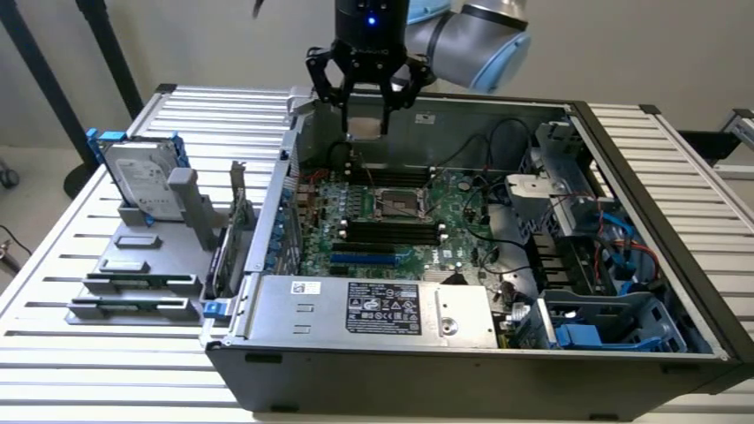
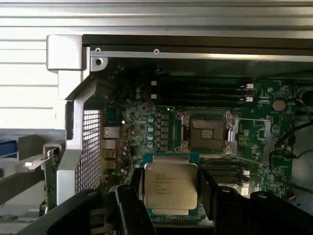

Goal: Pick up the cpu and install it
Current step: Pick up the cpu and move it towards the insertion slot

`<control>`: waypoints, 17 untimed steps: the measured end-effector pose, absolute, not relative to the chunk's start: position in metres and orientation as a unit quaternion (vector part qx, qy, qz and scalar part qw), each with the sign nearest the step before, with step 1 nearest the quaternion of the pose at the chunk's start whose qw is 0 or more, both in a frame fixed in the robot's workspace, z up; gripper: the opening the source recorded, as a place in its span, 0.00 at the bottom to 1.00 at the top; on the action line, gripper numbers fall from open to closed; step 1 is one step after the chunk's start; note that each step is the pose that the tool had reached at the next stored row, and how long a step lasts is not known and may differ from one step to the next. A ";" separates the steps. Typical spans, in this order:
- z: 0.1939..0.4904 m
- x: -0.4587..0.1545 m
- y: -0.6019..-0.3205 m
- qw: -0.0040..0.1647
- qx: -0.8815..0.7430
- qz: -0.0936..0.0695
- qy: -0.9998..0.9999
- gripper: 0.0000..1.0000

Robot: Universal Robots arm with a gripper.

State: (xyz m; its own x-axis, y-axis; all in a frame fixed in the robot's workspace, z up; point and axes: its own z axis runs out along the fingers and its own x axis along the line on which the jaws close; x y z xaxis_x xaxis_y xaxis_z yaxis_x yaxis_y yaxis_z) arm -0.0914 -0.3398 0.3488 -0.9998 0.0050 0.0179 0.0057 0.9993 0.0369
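Observation:
The cpu (image 2: 171, 188), a small square chip with a silver printed top and a green edge, sits between my gripper's (image 2: 170, 198) two black fingers (image 2: 131, 200), which are shut on its sides. In the exterior view my gripper (image 1: 366, 113) hangs above the back of the open computer case (image 1: 659, 221) with the cpu (image 1: 367, 124) showing pale between the fingertips. The open cpu socket (image 1: 395, 203) on the green motherboard lies below and a little forward of it. In the wrist view the socket (image 2: 205, 134) is just beyond the held chip, its metal frame swung open.
A silver hard drive with blue rails (image 1: 139, 177) stands in a grey holder (image 1: 130, 287) on the exterior view's left, outside the case. Inside the case are dark memory sticks (image 1: 383, 231), a power supply (image 1: 377, 305), loose cables (image 1: 489, 190) and a drive cage (image 1: 589, 265).

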 end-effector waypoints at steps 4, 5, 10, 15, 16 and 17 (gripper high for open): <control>0.342 -0.073 -0.332 0.009 -0.003 -0.018 -1.000 0.55; 0.340 -0.069 -0.330 0.009 -0.003 -0.018 -1.000 0.55; 0.331 -0.046 -0.327 0.009 -0.003 -0.018 -1.000 0.55; 0.322 -0.033 -0.327 0.009 -0.003 -0.018 -1.000 0.55; 0.320 -0.033 -0.327 0.009 -0.003 -0.018 -1.000 0.55; 0.318 -0.033 -0.327 0.009 -0.003 -0.018 -1.000 0.55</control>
